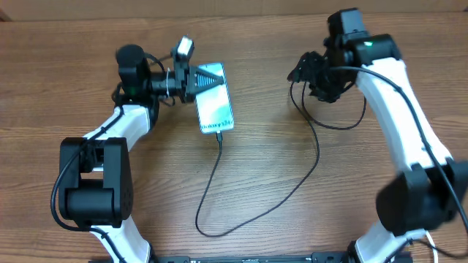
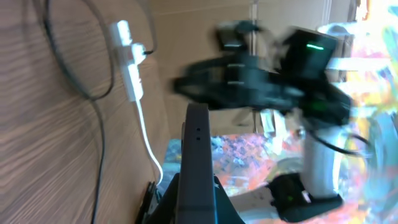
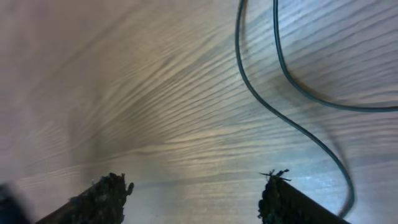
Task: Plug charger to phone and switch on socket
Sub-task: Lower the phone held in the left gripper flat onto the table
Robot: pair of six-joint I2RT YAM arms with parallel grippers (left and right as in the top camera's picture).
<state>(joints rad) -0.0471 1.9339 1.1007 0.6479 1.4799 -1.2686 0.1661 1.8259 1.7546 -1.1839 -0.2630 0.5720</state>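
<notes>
**Overhead.** The slim rectangular phone (image 1: 216,106) with a glowing cyan screen is held up above the brown wood-grain table (image 1: 88,44), left of centre. The left fingers (image 1: 212,75) are closed on it near its far end. The thin black charger cable (image 1: 208,184) meets the phone's near end, where its tip looks seated. From there it loops toward the table's near edge and climbs to the right fingers (image 1: 301,73), which hang above a small coil of it. The socket is hidden under that arm in this view.

**Left wrist.** The closed dark fingers (image 2: 196,162) point toward the blurred right arm, off to one side of the white elongated power strip (image 2: 129,62), whose thick white cord (image 2: 148,140) trails away. A black plug appears to sit in the strip, but its switches are too small to make out. The blurred right arm (image 2: 311,68) hovers just beside the strip.

**Right wrist.** Two dark finger tips (image 3: 106,196) stand apart with nothing between them, over bare wood and two strands of cable (image 3: 277,114).

**Handling.**
- The strip is probably light plastic and liable to skid, so the switch calls for a straight downward press from one finger tip.
- The cable is limp and is best gripped only at its stiff plug or connector.
- The phone is rigid, slick and easily scratched.

**Room.** There is plenty of bare wood between the arms. The coil beside the strip is the likely snag.
</notes>
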